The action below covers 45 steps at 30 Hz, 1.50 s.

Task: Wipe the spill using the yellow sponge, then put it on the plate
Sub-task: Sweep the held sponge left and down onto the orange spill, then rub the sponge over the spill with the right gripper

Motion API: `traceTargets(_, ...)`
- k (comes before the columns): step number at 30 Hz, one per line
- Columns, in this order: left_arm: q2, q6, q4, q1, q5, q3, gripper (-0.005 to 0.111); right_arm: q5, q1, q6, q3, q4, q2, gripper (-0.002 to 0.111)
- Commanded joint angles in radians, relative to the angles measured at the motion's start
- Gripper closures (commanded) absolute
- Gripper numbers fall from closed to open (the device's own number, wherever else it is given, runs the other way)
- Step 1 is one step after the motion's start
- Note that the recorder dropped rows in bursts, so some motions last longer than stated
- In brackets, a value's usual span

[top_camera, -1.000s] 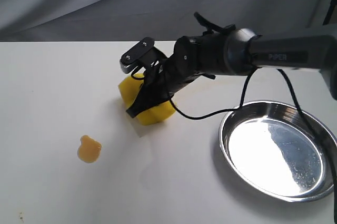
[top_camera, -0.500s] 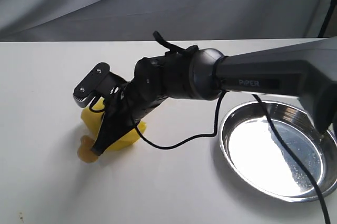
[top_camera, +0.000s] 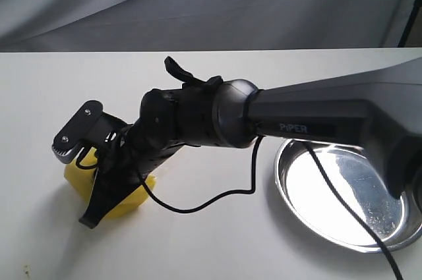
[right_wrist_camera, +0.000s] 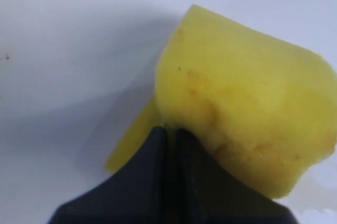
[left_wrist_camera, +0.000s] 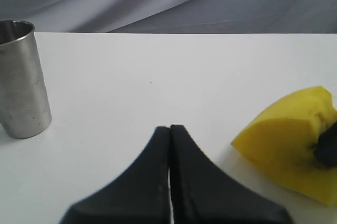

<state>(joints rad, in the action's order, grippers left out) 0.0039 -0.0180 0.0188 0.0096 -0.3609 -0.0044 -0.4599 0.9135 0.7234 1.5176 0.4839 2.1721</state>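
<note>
The yellow sponge [top_camera: 129, 201] is pressed on the white table at the front left, squeezed and bent. My right gripper [top_camera: 90, 219] has reached across the middle and is shut on it. In the right wrist view the fingers pinch the sponge [right_wrist_camera: 242, 113] at the gripper [right_wrist_camera: 171, 130] tips, and brownish marks show on the foam. The spill is hidden; no amber puddle shows in any view. The plate [top_camera: 343, 191], a shiny steel dish, lies at the right, holding nothing. My left gripper [left_wrist_camera: 169, 127] is shut on nothing above bare table, with the sponge [left_wrist_camera: 289, 145] off to its side.
A steel cup [left_wrist_camera: 21, 79] stands upright on the table in the left wrist view, apart from the sponge. The right arm's black cable [top_camera: 217, 196] loops down over the table between the sponge and the plate. A grey cloth backdrop hangs behind the table.
My right gripper has dragged the sponge leftward and toward the table's front, onto the place where the amber puddle lay. The puddle is no longer visible.
</note>
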Motion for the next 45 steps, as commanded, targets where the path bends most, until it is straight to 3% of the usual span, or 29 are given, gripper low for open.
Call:
traceTargets(1,-0.004,-0.002,0.003,-0.001,0.013,0.004,0.107,-0.016,0.007,0.013,-0.004,0.029,-0.001,0.108)
traceTargets(4,-0.004,-0.002,0.003,-0.001,0.013,0.004,0.107,0.046,0.003,0.004,-0.004,-0.074,-0.015,0.108)
traceTargets(15,-0.004,-0.002,0.003,-0.001,0.013,0.004,0.107,0.08,0.003,-0.019,-0.004,-0.105,-0.155,0.108)
traceTargets(32,-0.004,-0.002,0.003,-0.001,0.013,0.004,0.107,0.081,0.083,0.016,-0.004,-0.118,0.049,0.108)
traceTargets(45,-0.004,-0.002,0.003,-0.001,0.013,0.004,0.107,0.118,0.084,0.034,-0.004,-0.223,0.128,0.108)
